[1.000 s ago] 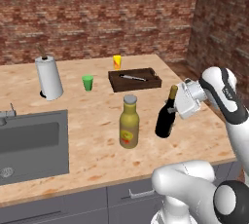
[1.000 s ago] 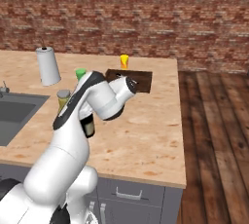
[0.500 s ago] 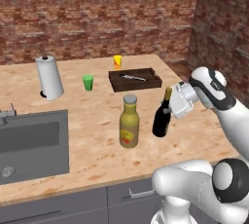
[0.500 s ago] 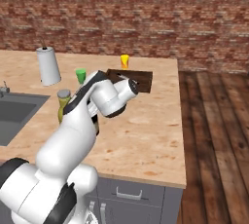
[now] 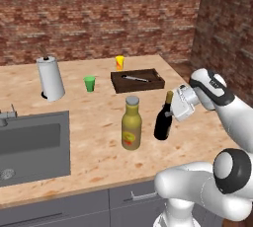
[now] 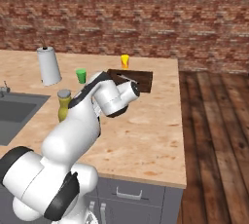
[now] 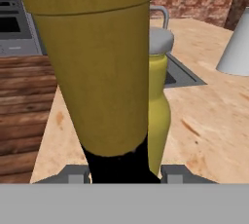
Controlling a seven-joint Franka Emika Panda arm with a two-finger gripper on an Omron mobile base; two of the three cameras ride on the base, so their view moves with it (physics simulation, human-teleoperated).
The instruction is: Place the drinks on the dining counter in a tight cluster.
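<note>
On the dining counter (image 5: 99,157), the wine bottle (image 5: 163,120) stands just right of the fat bottle (image 5: 131,124), between my fingertips (image 7: 78,174). Behind them lies the tray (image 5: 137,80), with the green cup (image 5: 89,83) to its left and the yellow cup behind its left end. The paper-towel roll (image 5: 50,78) stands farther left, behind the sink (image 5: 32,144).

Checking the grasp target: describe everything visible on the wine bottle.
The wine bottle has a dark glassy body and a tan neck. It stands upright on the dining counter, just right of the yellow-olive bottle, a narrow gap between them. The gripper is shut on its neck; in the hand view the neck sits between the fingertips.
</note>
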